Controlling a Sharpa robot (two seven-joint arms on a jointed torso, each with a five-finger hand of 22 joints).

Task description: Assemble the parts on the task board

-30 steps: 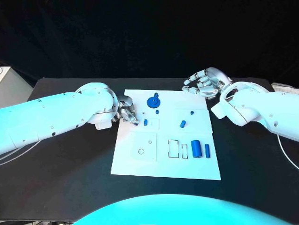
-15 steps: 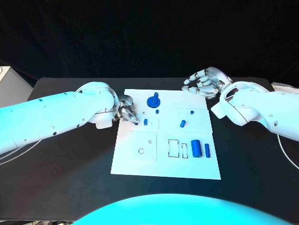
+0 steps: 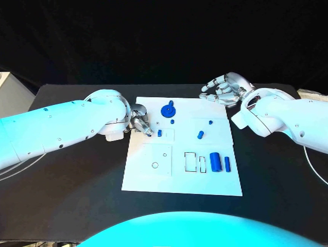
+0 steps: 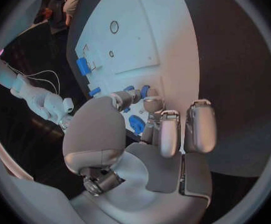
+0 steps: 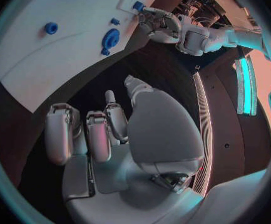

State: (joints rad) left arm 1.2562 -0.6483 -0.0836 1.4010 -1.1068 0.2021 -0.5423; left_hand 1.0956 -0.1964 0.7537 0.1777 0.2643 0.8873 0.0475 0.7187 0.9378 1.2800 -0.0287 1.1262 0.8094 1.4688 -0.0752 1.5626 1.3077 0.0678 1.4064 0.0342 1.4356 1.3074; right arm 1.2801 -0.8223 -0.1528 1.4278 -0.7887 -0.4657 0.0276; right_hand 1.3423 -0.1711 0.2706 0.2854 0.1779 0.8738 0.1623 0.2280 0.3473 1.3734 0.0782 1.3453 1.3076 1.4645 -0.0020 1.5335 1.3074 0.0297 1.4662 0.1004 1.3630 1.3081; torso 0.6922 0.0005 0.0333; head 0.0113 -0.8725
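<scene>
while my left hand (image 3: 139,123) pinches at a small blue part (image 3: 160,133) on the task board (image 3: 180,181), my right hand (image 3: 224,89) hovers loosely curled, holding nothing; most parts look unassembled

A flat white rectangular task board (image 3: 183,180), printed with thin black outlines, carries small glossy blue plastic parts (image 3: 216,162) on a matte black table (image 3: 74,185).

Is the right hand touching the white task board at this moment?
Apart. In the right wrist view the right hand hangs over black table, with a dark gap before the task board.
</scene>
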